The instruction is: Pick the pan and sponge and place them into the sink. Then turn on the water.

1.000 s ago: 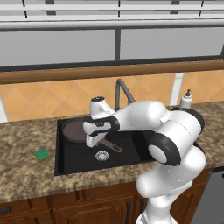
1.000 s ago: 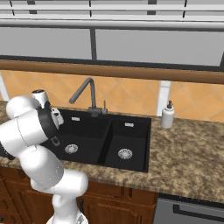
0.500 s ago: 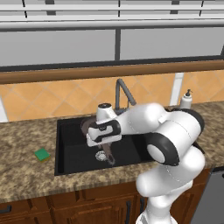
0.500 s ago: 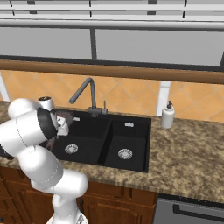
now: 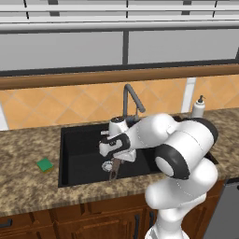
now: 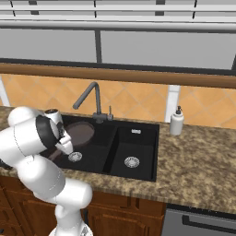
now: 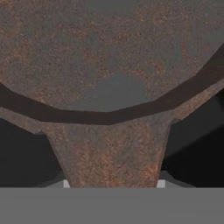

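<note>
The dark brown pan (image 6: 81, 133) is held over the large left basin of the black sink (image 6: 144, 133). My gripper (image 5: 115, 159) is shut on the base of the pan's handle. The thin handle end (image 5: 113, 174) sticks out below the hand, near the round drain (image 6: 75, 156). In the hand view the rusty pan (image 7: 109, 57) is very close, its handle running down into my gripper (image 7: 113, 181). The green sponge (image 5: 45, 164) lies flat on the counter left of the sink (image 5: 70, 140). No water runs from the gooseneck faucet (image 5: 131, 96).
A white soap dispenser (image 6: 176, 121) stands on the granite counter right of the sink. The small right basin (image 6: 133, 152) holds only its drain. The faucet (image 6: 91, 98) rises behind the divider, close above my arm. A tiled backsplash and a wooden ledge run behind.
My arm has carried the pan from above the left part of the basin rightward and down, still over it, and the hand now sits lower over the drain. The sponge has not moved.
</note>
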